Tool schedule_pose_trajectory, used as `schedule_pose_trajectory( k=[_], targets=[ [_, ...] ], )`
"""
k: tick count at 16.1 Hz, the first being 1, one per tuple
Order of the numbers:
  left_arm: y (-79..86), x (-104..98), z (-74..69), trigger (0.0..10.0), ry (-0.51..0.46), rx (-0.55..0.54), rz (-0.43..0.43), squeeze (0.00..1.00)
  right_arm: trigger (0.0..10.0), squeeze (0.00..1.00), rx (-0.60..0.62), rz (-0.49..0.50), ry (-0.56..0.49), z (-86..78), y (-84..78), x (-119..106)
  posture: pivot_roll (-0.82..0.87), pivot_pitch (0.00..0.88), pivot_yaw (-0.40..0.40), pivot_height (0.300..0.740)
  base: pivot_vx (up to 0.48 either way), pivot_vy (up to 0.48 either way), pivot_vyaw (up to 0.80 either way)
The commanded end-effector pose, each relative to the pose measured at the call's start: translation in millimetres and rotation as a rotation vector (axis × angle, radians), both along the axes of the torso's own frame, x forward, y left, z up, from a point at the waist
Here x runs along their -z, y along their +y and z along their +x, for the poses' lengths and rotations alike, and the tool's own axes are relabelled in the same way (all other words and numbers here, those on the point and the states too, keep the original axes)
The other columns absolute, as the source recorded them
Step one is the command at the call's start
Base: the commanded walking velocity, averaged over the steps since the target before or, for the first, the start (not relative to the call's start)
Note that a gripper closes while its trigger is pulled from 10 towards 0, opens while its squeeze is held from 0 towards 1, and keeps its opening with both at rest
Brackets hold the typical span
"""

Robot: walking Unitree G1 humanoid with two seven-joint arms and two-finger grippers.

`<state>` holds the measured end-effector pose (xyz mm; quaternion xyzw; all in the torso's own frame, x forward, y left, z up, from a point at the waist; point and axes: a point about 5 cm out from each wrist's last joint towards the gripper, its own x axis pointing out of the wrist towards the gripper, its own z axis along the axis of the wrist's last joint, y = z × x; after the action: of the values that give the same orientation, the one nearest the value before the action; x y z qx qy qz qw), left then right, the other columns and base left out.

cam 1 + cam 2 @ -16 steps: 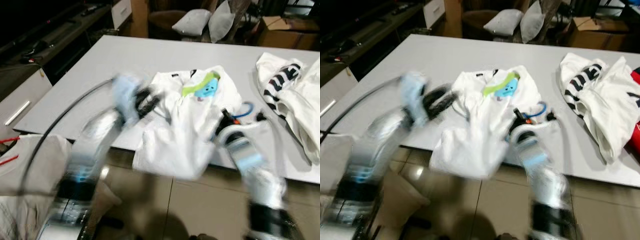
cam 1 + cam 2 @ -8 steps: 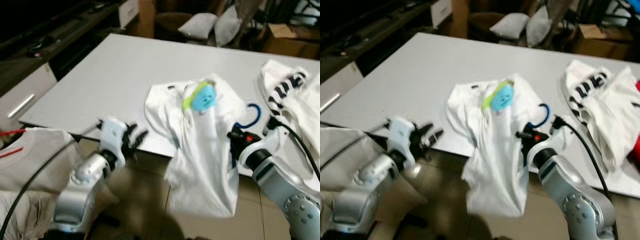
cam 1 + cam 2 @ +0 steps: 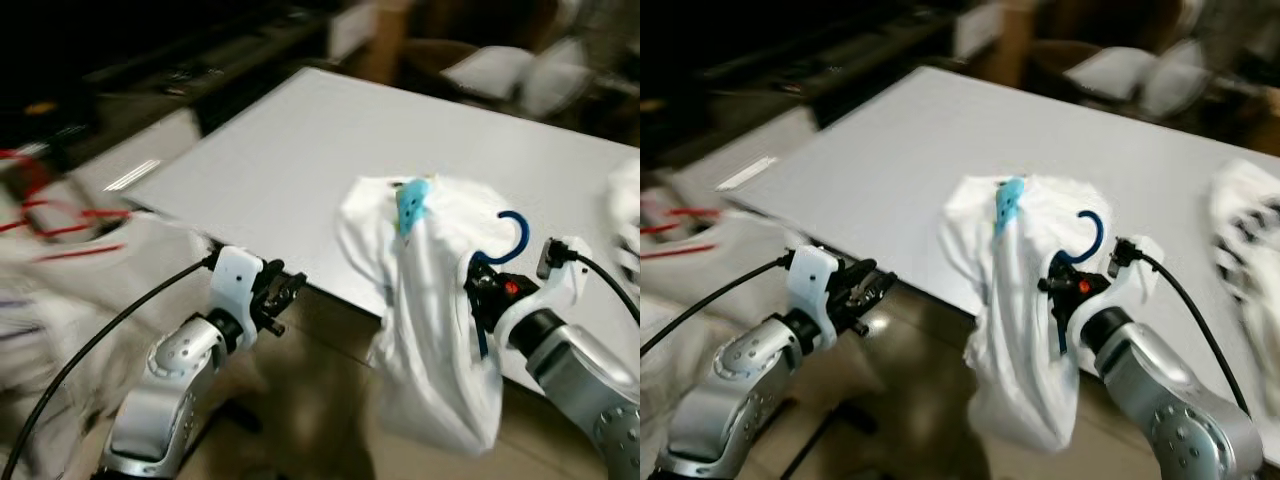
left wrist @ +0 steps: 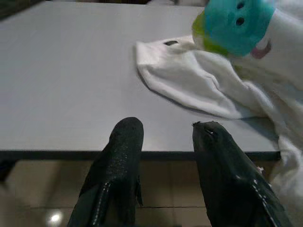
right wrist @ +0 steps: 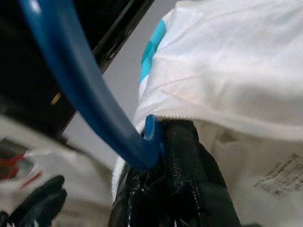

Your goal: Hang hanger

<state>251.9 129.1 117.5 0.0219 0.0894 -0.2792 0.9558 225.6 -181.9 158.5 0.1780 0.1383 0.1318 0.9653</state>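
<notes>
The right gripper is closed on the blue hanger at its neck, just off the table edge. The white T-shirt on it hangs soft and light, likely to swing; the stiff neck seems the best hold. The left gripper is open and empty, near the table edge.

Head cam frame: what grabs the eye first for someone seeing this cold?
The white shirt on a blue hanger, held up by the right gripper at the near edge of the grey table, its lower part drooping below the tabletop. A teal cartoon print stands out near its top. The left gripper, fingers apart and holding nothing, hovers by the table edge to the shirt's left.
</notes>
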Motion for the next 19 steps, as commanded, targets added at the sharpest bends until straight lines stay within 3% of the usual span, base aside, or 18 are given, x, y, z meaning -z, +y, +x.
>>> schedule_pose_trajectory(
  k=[1,3,11,19],
  targets=[
    [1.3,-2,-0.3,10.0,-0.005,-0.004,0.010,0.00,10.0,0.00,-0.045,-0.003,0.012,-4.1,2.7,1,-0.11,0.000,0.013,0.740,0.000,0.000,0.80],
    [2.6,2,-4.2,10.0,0.007,0.041,0.051,0.00,10.0,0.00,-0.120,-0.025,0.031,-12.9,2.3,5,-0.11,0.000,0.016,0.740,0.000,0.000,0.80],
    [0.6,0,-5.1,10.0,-0.010,0.027,0.030,0.00,10.0,0.00,-0.103,-0.067,0.039,-18.6,-12.3,9,-0.11,0.000,0.013,0.740,0.000,0.000,0.80],
    [-2.8,-1,-6.2,10.0,-0.018,0.042,0.043,0.00,10.0,0.00,-0.086,-0.085,0.034,-17.8,-20.4,8,-0.11,0.000,0.013,0.740,0.000,-0.471,0.80]
  ],
)
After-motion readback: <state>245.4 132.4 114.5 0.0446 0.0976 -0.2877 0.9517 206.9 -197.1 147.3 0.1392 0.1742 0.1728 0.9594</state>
